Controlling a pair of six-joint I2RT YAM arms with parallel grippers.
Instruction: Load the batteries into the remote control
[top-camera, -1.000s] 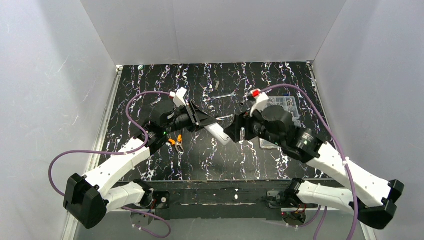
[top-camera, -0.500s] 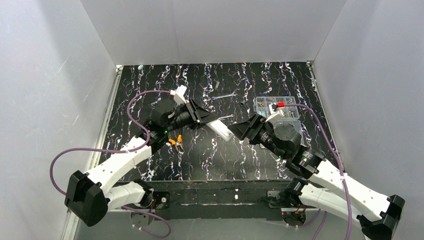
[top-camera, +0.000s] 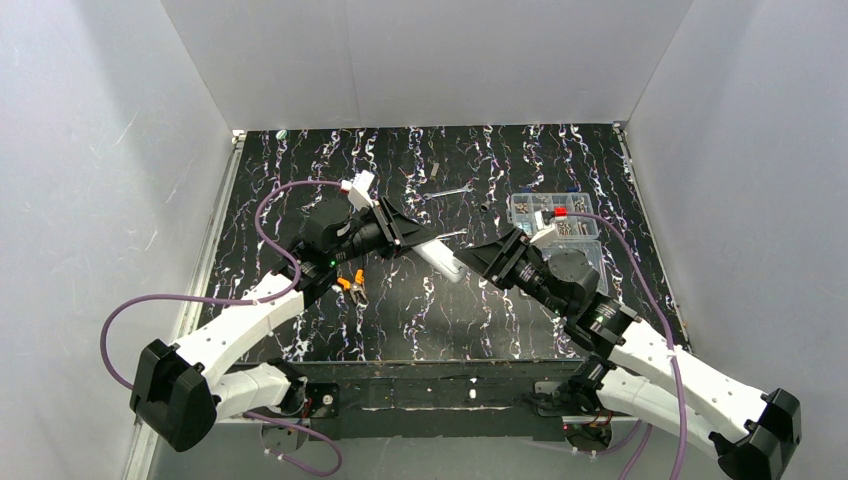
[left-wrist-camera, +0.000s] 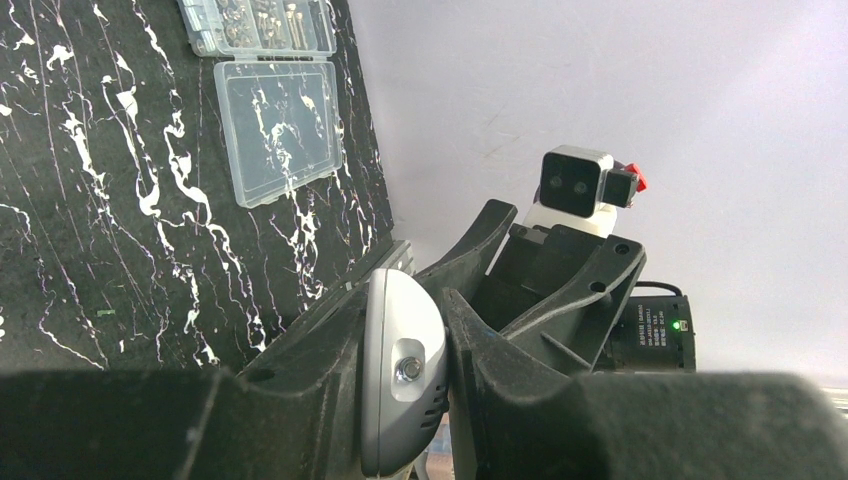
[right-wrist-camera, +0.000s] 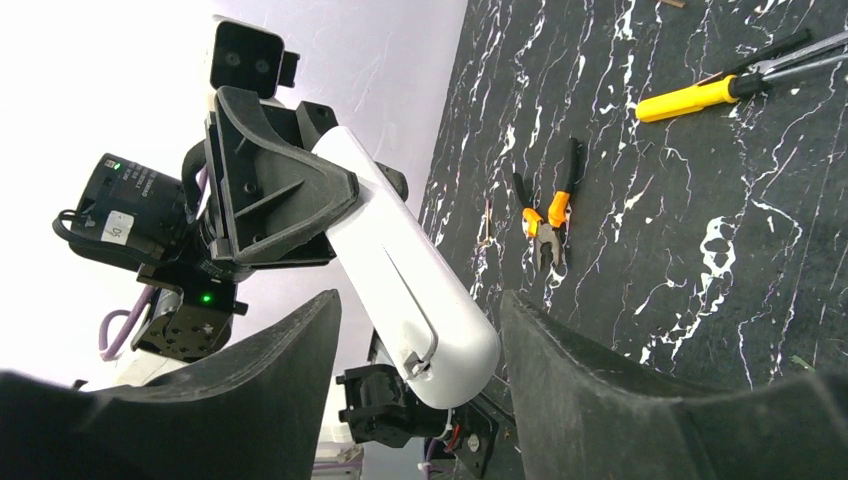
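Note:
My left gripper (top-camera: 405, 238) is shut on one end of the white remote control (top-camera: 438, 262) and holds it tilted above the table. In the left wrist view that end (left-wrist-camera: 400, 370) is squeezed between both fingers. The remote's free rounded end (right-wrist-camera: 430, 340) points at my right gripper (top-camera: 478, 262). That gripper's jaws stand open on either side of this end, with a small gap on each side in the right wrist view. A seam and a small latch notch show on the remote's free end. The batteries are out of view.
Orange-handled pliers (right-wrist-camera: 545, 225) lie on the black marbled table below the remote, and a yellow-handled screwdriver (right-wrist-camera: 700, 97) lies farther off. A clear compartment box (top-camera: 553, 213) with small parts stands behind the right arm, its open lid (left-wrist-camera: 280, 125) beside it. A small wrench (top-camera: 450, 192) lies at mid-back.
The right arm has shifted a little and still faces the remote's free end. Its jaws have moved in over that end and narrowed. The left arm has kept still with the remote.

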